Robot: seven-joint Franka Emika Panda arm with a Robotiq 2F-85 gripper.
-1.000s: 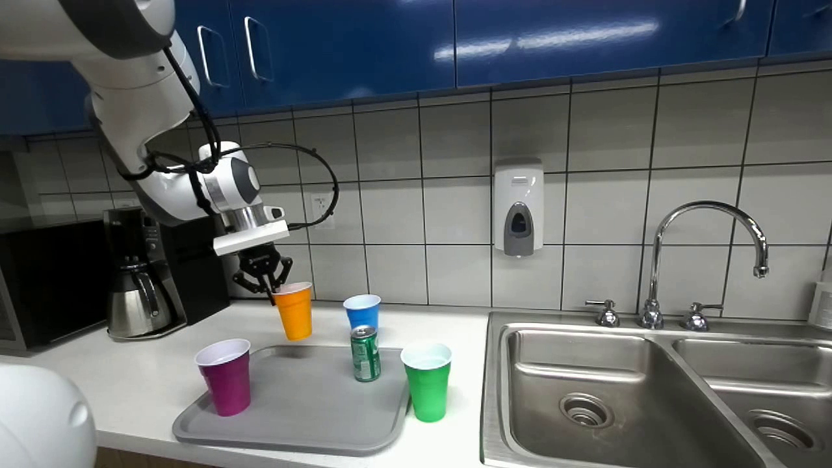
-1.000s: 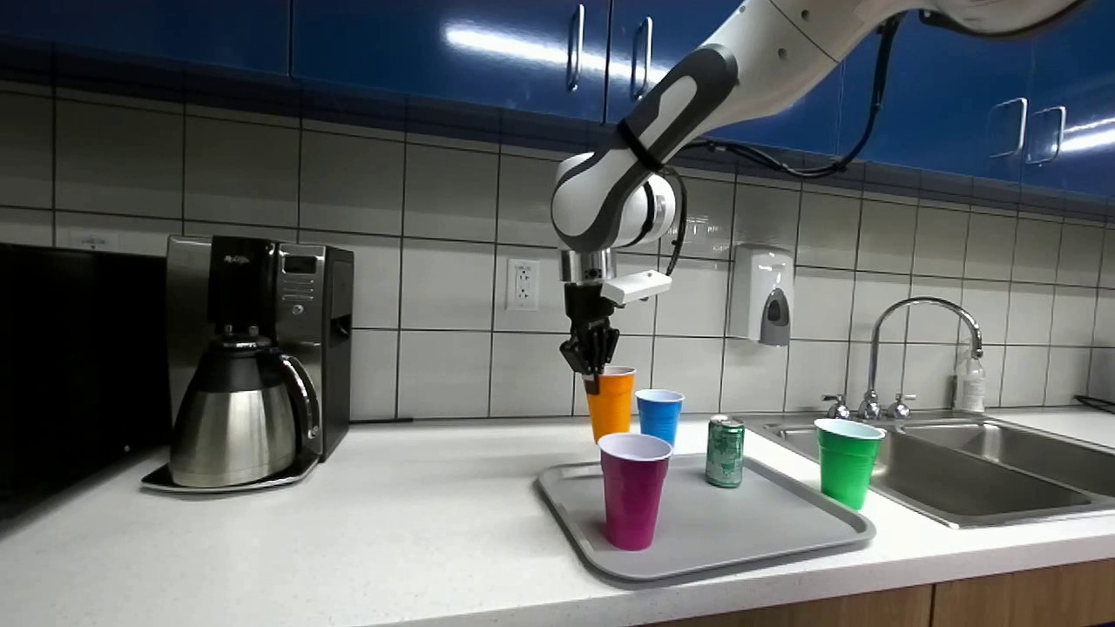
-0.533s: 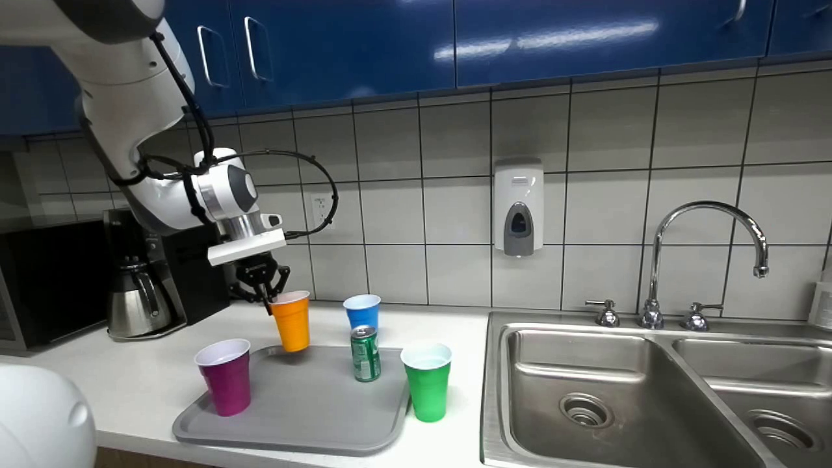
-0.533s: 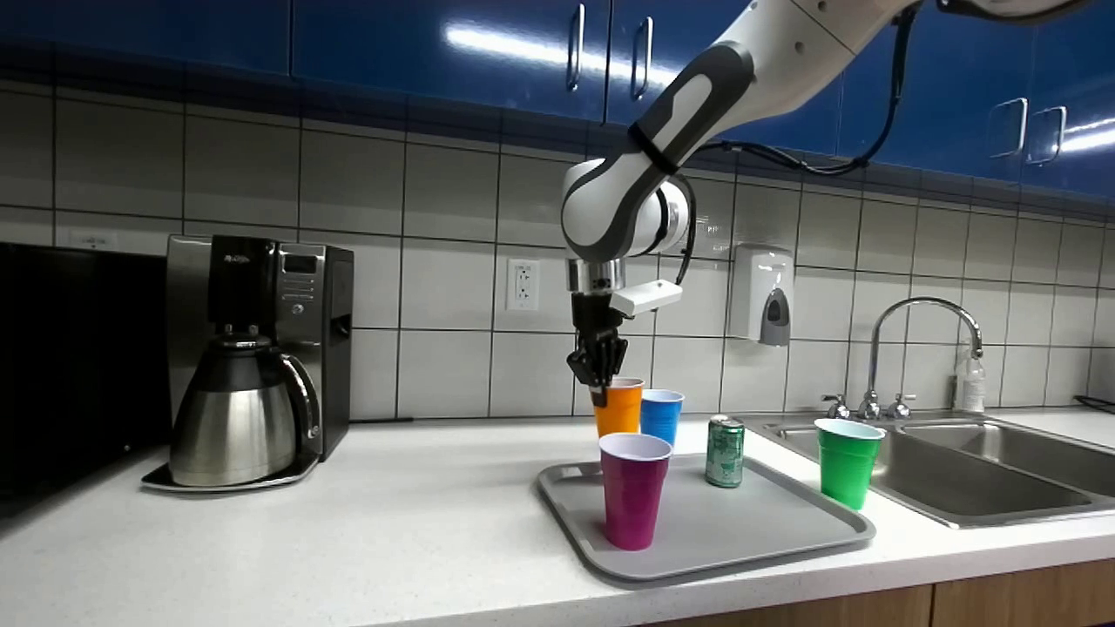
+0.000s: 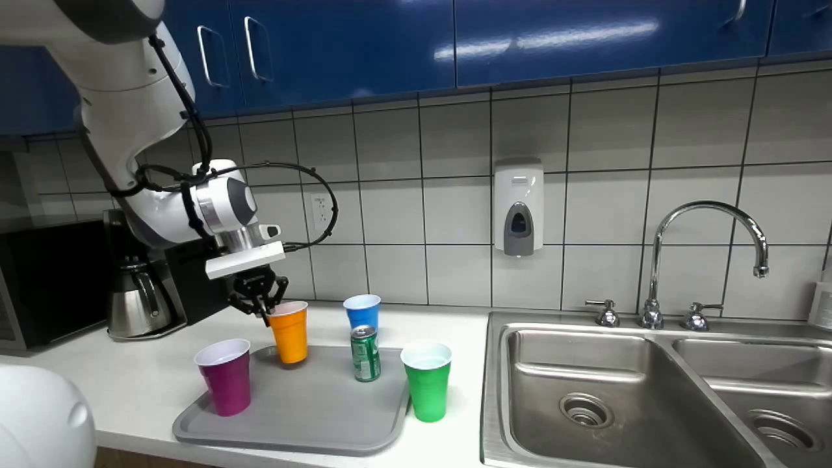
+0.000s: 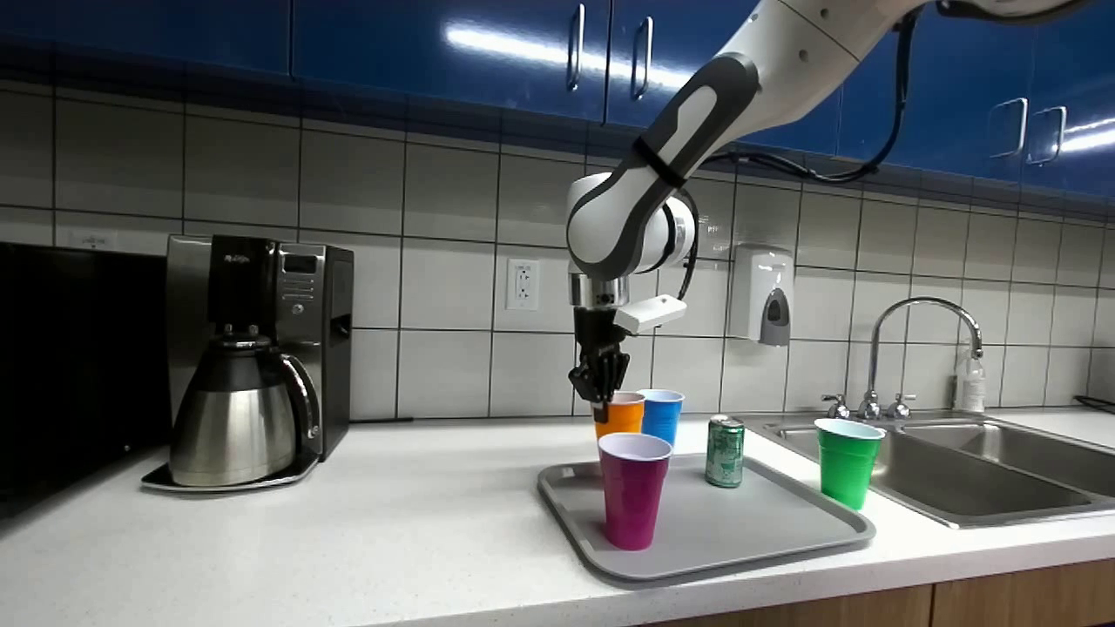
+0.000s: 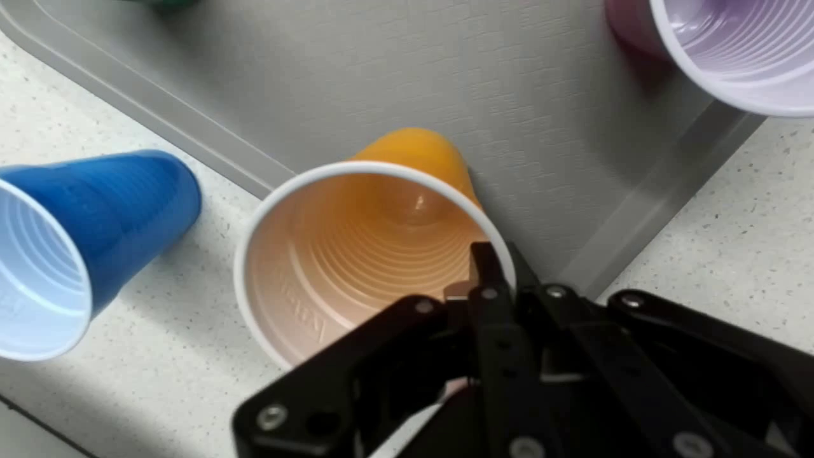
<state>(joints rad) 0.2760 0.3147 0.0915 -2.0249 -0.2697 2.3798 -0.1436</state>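
My gripper (image 7: pixel 507 264) is shut on the white rim of an orange cup (image 7: pixel 381 248), one finger inside the cup and one outside. The gripper and cup show in both exterior views, the gripper (image 5: pixel 265 317) at the cup's (image 5: pixel 290 335) left side. The cup is slightly tilted over the back left corner of a grey tray (image 5: pixel 312 416); I cannot tell whether its base touches the tray. In an exterior view the orange cup's lower part is hidden behind a purple cup (image 6: pixel 634 501). A blue cup (image 7: pixel 121 203) stands on the counter beside the tray.
A green can (image 5: pixel 365 354) stands on the tray. A green cup (image 5: pixel 427 387) stands at the tray's right edge. A double sink (image 5: pixel 585 364) with a tap (image 5: pixel 708 207) is to the right. A coffee maker (image 6: pixel 253 366) stands to the left. The tiled wall (image 6: pixel 444 374) is behind.
My gripper has lowered the orange cup toward the tray and moved slightly left with it in an exterior view. It was higher one second ago. The other cups and can have not moved.
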